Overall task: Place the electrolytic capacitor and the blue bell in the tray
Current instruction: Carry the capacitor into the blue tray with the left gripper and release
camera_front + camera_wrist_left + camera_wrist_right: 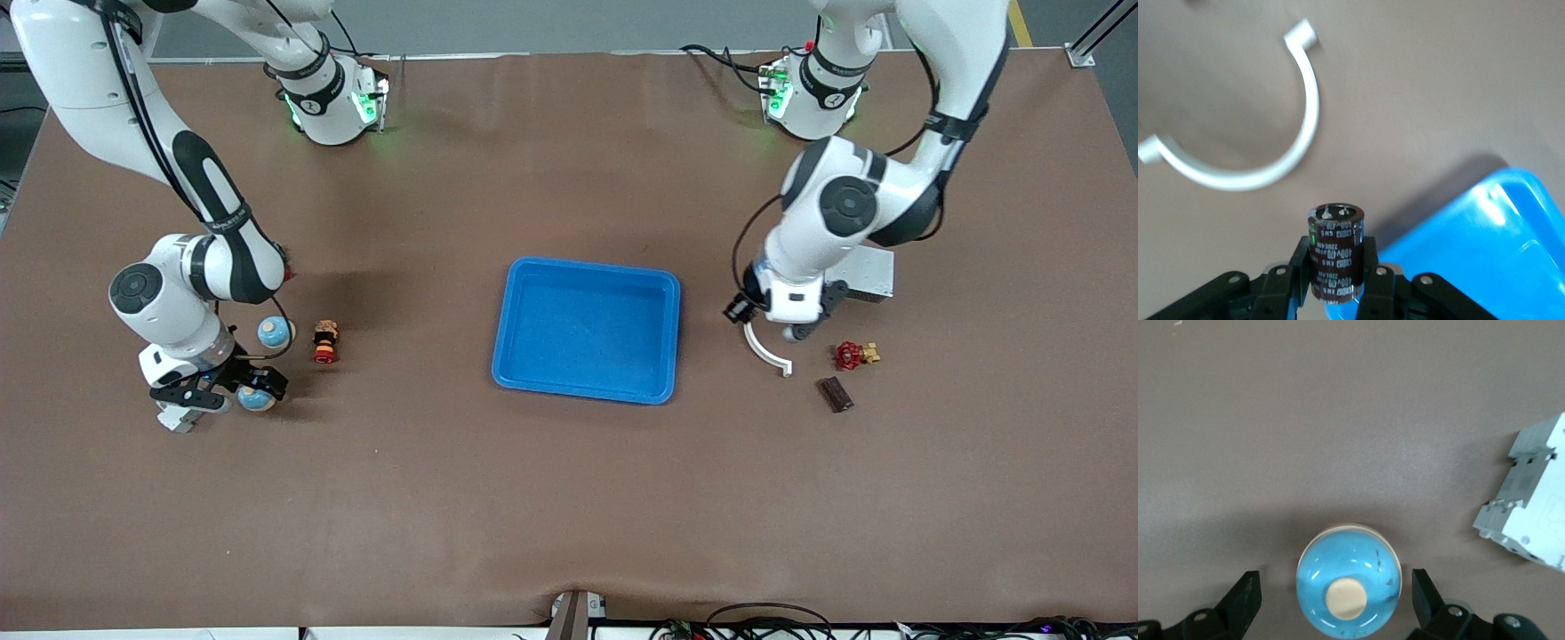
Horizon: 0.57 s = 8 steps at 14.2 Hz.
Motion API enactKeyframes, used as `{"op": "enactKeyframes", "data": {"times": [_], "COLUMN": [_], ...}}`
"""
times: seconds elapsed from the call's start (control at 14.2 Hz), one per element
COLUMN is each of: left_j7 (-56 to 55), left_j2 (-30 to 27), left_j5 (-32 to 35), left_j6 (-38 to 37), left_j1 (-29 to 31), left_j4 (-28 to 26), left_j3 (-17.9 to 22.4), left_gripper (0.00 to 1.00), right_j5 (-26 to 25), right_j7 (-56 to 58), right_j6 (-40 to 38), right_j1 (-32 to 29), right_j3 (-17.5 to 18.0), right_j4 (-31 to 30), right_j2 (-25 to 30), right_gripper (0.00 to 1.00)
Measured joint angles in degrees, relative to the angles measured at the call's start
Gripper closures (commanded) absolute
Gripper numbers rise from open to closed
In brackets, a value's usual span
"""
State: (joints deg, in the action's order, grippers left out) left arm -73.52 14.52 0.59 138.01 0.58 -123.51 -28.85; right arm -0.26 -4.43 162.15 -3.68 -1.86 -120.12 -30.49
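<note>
The blue bell [1349, 582] sits on the worktop between the wide-spread fingers of the right end effector [238, 388], ready for a straight close. The left end effector [1336, 280] grips the capacitor [1335, 252] upright, over the worktop beside the tray [587, 329], which lies toward the right arm's end.

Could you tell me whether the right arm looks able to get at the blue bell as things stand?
Probably yes: the right claw is open, a finger on each side of the blue bell, which rests on the table with nothing between them.
</note>
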Motion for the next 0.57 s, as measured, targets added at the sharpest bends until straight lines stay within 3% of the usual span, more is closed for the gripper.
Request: {"op": "enactKeyframes", "data": {"times": [0.14, 0.35, 0.57], "left_j7": [-8.03, -17.71, -26.60], "left_j2": [2.19, 7.76, 14.58], "left_j5": [0.00, 1.27, 7.13], "left_j6": [0.00, 0.00, 0.05], "left_j1": [-4.40, -8.83, -10.97], "left_j4": [2.42, 6.88, 10.78], "left_j3": [-0.04, 0.00, 0.04], "left_gripper": [1.00, 1.00, 1.00], "right_j5": [0.00, 0.00, 0.00], "right_j7": [0.62, 0.85, 1.20], "right_j6": [-0.27, -1.65, -1.78], "right_j1": [-0.12, -0.22, -0.24], "right_j3": [-0.05, -0.09, -0.10], "right_j4": [0.47, 1.30, 1.42], "right_j2": [-0.02, -0.02, -0.02], "right_gripper": [0.01, 0.13, 0.17]}}
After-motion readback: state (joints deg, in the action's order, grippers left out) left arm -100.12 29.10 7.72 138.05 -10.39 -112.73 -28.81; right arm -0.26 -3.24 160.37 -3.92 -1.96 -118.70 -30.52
